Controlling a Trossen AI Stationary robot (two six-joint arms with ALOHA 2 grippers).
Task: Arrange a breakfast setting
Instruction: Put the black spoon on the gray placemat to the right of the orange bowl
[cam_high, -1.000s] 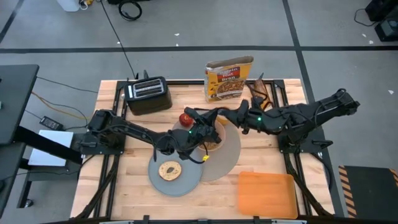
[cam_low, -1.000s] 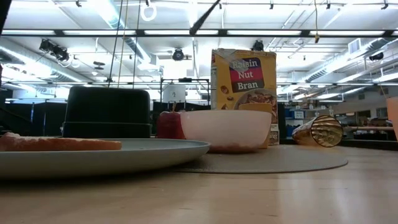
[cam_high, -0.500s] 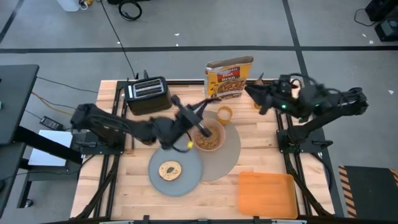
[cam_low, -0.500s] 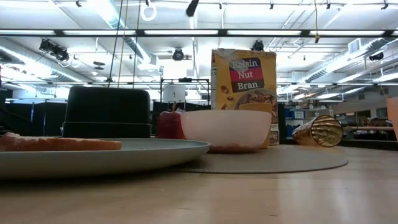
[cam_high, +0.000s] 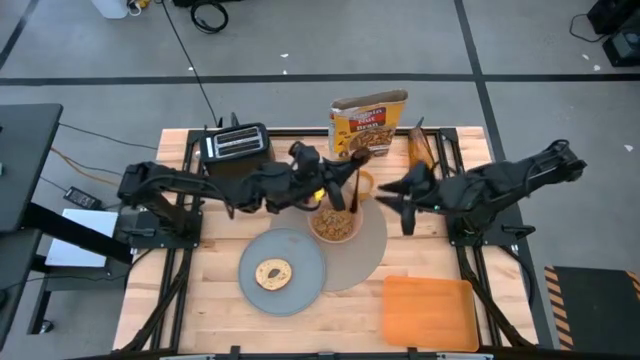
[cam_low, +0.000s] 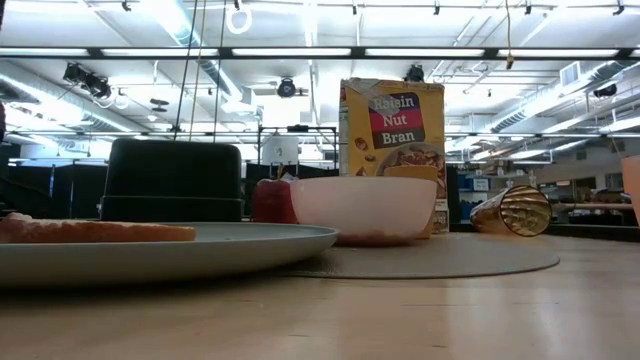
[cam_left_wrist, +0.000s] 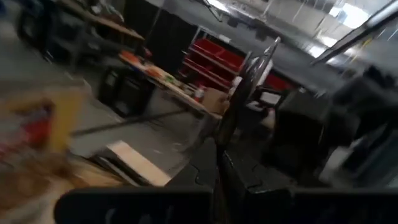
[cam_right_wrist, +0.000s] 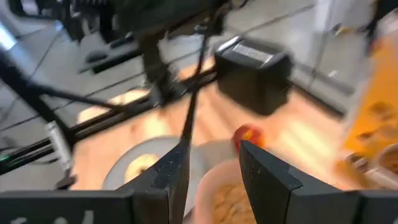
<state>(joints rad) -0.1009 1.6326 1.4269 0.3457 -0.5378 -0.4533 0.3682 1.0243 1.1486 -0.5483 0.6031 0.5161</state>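
My left gripper (cam_high: 332, 180) hovers over the far side of the taupe mat (cam_high: 372, 248), shut on the dark spoon (cam_left_wrist: 247, 78). Below it, on the mat, the pink bowl (cam_high: 335, 223) holds cereal. The small orange cup (cam_high: 361, 183) stands just beyond the bowl. The grey plate (cam_high: 283, 272) carries the bagel (cam_high: 273, 273). The left arm hides the red apple in the high view. The apple (cam_right_wrist: 249, 134) shows beside the bowl in the right wrist view. My right gripper (cam_high: 398, 196) is open, in the air to the right of the cup, its fingers (cam_right_wrist: 264, 177) holding nothing. My left gripper pinches one end of the spoon (cam_left_wrist: 218, 177) between its two fingers. The rest of the spoon hangs down from the fingers as a thin shaft (cam_right_wrist: 193, 93). It is lifted clear, above the bowl and the cup.
The black toaster (cam_high: 237, 150) stands at the far left and a cereal box (cam_high: 368, 125) at the far edge. An amber glass (cam_low: 510, 210) lies on its side at the far right. The flat orange board (cam_high: 428, 312) lies at the near right.
My left gripper has risen from between plate and bowl and swung toward the far edge, rolling its wrist, with the spoon still in it. My right gripper has drawn back from the bowl and cup toward the table's right edge, leaving the orange cup standing beyond the bowl.
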